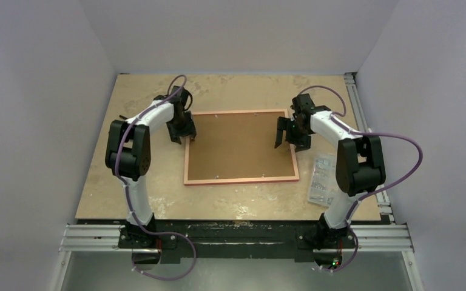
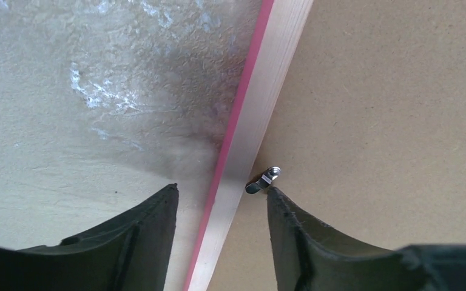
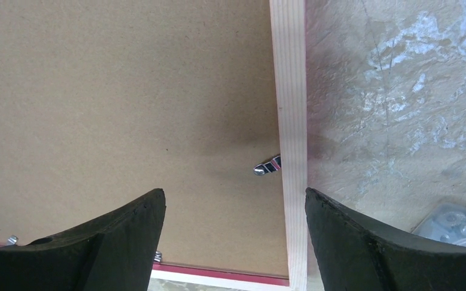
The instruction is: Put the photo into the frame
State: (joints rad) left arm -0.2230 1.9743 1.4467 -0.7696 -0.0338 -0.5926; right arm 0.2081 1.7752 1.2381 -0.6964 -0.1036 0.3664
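Pink-edged frame lies back-up on surface, between left gripper and right gripper, both spread.
Left wrist: jaws apart, straddling the frame rail; clip just beside one fingertip.
Right wrist: jaws apart, rail and another clip between them.
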